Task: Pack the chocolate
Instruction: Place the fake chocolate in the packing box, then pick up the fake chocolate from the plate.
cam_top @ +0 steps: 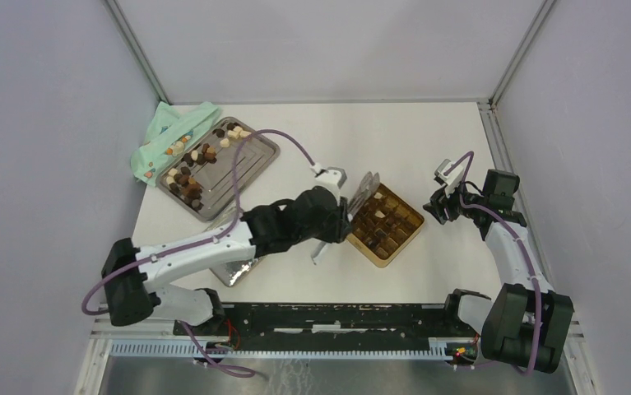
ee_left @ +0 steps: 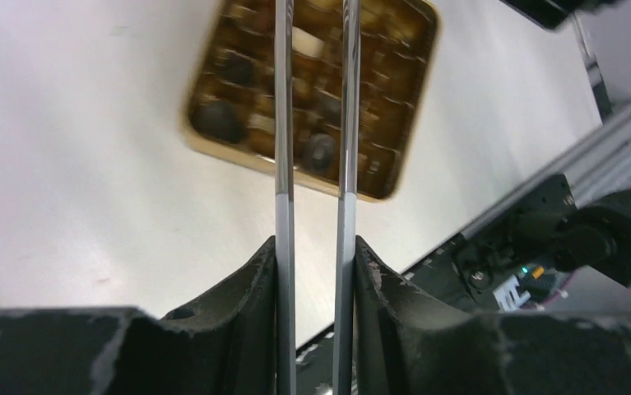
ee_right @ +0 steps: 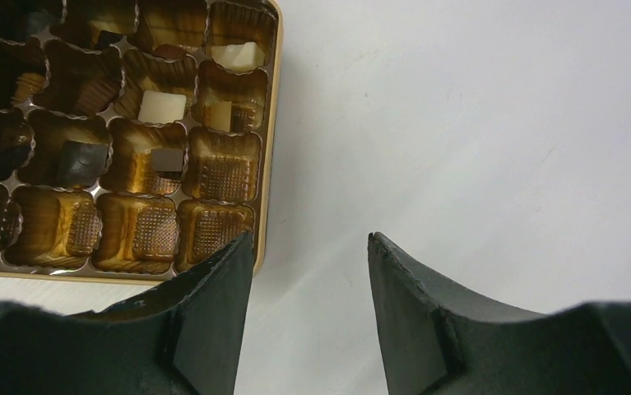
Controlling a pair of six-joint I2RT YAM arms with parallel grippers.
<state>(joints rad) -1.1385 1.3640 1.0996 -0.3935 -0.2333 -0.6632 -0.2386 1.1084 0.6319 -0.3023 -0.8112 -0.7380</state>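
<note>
While the white table (cam_top: 336, 136) carries the whole arrangement, the supply sits far left: a metal tray (cam_top: 256, 155) of loose chocolate (cam_top: 187, 174), with a mint-green bag (cam_top: 168, 132) against its left side. Centre-right lies the gold tin (cam_top: 400, 239), a grid of moulded cups. Its near-right cups are bare, while a few others hold pieces, among them a cream-white piece (ee_right: 162, 105) and a dark piece (ee_right: 81, 160). Above the tin the left gripper (ee_left: 312, 247) is clamped on metal tongs (ee_left: 284, 164), whose two blades run parallel and slightly apart. Their tips leave the wrist view, so whether they carry a load cannot be told. The right gripper (ee_right: 310, 239) has its fingers spread with nothing between them, over bare table just right of the tin. Each piece is judged light, rigid, smooth-faced and easily scuffed or chipped. Polished blades may let it slip, so hold is best taken across two flat opposite sides, low down, with gentle pressure.
</note>
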